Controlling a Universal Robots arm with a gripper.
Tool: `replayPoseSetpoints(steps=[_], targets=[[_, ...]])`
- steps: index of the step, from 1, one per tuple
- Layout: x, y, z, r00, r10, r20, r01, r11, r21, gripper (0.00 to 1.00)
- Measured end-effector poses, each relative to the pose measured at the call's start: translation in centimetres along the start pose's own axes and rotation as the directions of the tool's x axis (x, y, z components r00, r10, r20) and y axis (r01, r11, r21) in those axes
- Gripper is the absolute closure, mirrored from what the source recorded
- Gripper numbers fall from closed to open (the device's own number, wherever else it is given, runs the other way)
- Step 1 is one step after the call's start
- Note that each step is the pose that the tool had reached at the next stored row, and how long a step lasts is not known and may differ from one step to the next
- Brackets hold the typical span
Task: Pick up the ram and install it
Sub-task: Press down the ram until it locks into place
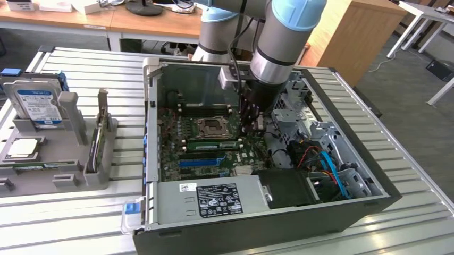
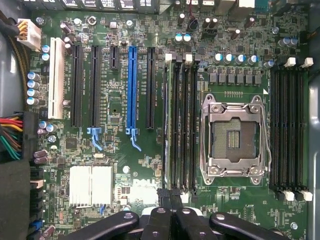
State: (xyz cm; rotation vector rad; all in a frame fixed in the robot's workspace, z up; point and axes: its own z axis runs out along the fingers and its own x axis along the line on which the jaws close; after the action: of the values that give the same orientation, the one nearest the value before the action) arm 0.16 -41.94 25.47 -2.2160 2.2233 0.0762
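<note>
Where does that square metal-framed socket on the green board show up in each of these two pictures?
Exterior view: the socket sits mid-board inside the open computer case, just to the exterior view's left of the arm.
Wrist view: the socket lies between two banks of black memory slots.
Shared landmark: the long blue slot.

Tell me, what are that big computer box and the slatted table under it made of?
The computer case looks like bare grey sheet metal with a dull sheen and folded edges; its outer wall seems painted black. The table appears to be ribbed aluminium, pale and softly reflective, though that is a guess.
</note>
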Motion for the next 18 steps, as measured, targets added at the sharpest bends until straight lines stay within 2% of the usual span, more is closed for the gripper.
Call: replayPoseSetpoints(steps=[13,16,18], targets=[[0.0,0.00,0.05,1.0000,0.000,0.0002,0.000,1.0000,0.0000,0.89],[0.0,-0.04,1.08,1.0000,0.000,0.0001,0.000,1.0000,0.0001,0.89],[0.0,-0.04,1.17,1.0000,0.000,0.0001,0.000,1.0000,0.0000,0.89]])
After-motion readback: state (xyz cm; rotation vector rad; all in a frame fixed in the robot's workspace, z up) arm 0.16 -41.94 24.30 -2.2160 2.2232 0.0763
